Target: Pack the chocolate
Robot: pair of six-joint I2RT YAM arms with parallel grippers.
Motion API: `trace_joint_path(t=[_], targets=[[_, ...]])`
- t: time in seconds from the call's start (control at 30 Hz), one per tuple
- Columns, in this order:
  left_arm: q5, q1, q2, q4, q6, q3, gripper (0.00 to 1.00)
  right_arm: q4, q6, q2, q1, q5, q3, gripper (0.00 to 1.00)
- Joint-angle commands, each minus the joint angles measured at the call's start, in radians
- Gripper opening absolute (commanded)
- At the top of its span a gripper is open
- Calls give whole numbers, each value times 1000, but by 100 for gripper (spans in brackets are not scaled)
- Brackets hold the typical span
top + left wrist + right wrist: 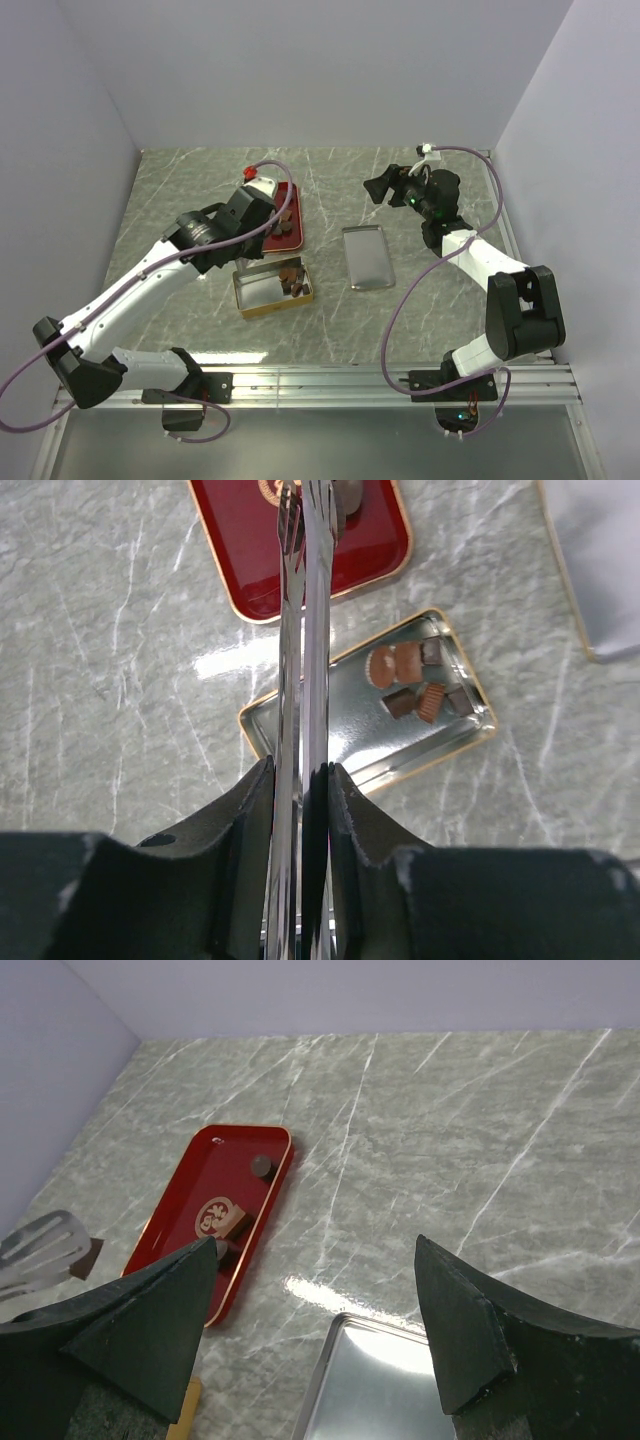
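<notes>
My left gripper (258,196) (300,772) is shut on metal tongs (303,630), whose nearly closed tips reach over the red tray (296,240) (250,550). In the right wrist view a small brown piece (88,1257) shows at the tongs' tip (40,1250); I cannot tell if it is gripped. Chocolate pieces lie on the tray (286,218) (261,1165). Several pieces of chocolate (293,277) (415,685) sit at the right end of the gold tin (245,297) (300,730). My right gripper (383,187) (315,1260) is open and empty, above the table at the back right.
A silver lid (367,257) (600,560) (390,1380) lies flat to the right of the tin. The tray (190,1190) is just behind the tin. Walls close in the table at the back and on both sides.
</notes>
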Motion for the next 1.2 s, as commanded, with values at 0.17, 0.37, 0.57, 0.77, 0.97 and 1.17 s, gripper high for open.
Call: trace_joint_path(t=[0.17, 0.37, 0.57, 0.77, 0.97, 1.17], targets=[[81, 2, -72, -28, 1, 55, 30, 34, -4, -31, 5, -5, 13, 86], [105, 2, -90, -50, 7, 57, 30, 33, -4, -23, 7, -4, 16, 86], [199, 2, -124, -56, 34, 81, 31, 25, -5, -17, 5, -2, 21, 86], [240, 2, -125, -88, 50, 96, 31, 17, -13, -34, 7, 12, 18, 86], [227, 2, -130, -143, 25, 90, 31, 14, -11, -24, 7, 6, 25, 86], [222, 2, -132, -218, -4, 110, 31, 16, -11, -18, 7, 7, 25, 86]])
